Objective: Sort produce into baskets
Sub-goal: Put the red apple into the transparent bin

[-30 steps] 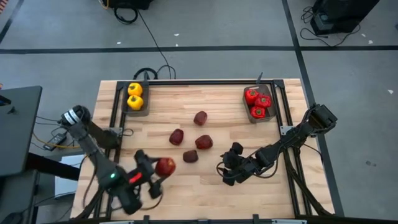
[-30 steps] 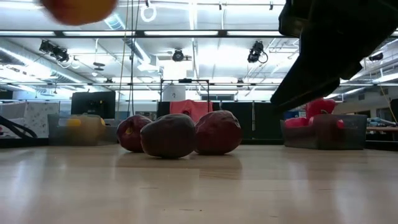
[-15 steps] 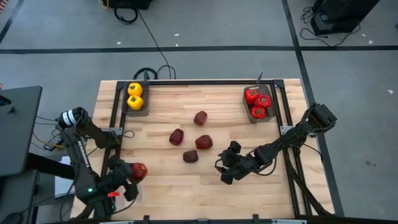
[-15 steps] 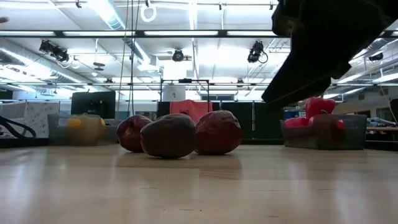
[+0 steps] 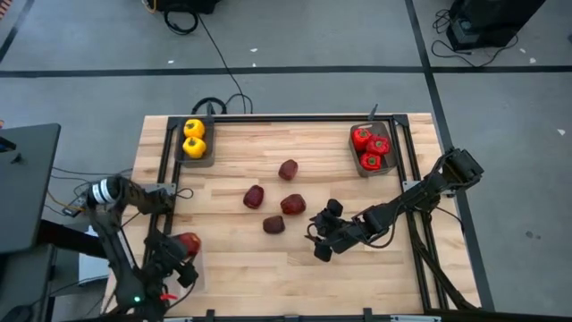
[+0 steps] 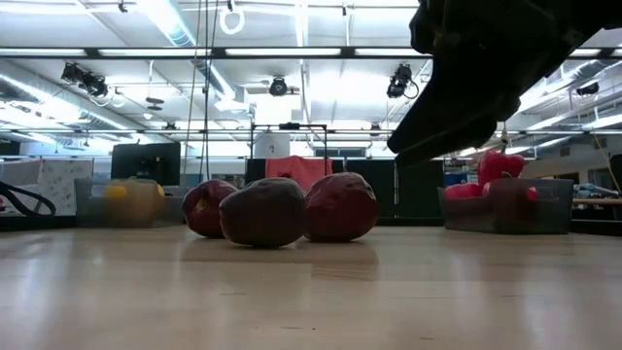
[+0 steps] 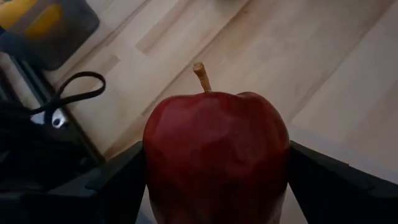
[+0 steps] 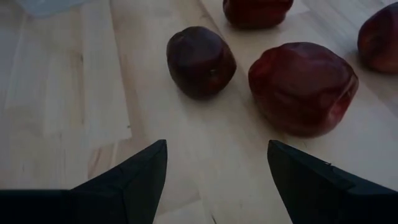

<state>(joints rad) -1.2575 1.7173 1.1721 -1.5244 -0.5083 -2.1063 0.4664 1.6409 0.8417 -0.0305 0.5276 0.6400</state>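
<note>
Gleaming dark-red stemmed apple [image 7: 216, 158] between left tool [image 7: 214, 180] fingers.

We find no text, label, brand, number or sign that we can read in any view. Nothing on the table carries legible writing.

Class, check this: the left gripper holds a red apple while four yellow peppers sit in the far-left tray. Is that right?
Not quite: the far-left tray holds two yellow peppers, not four, as the high view shows. The left gripper does hold the red apple.
</note>
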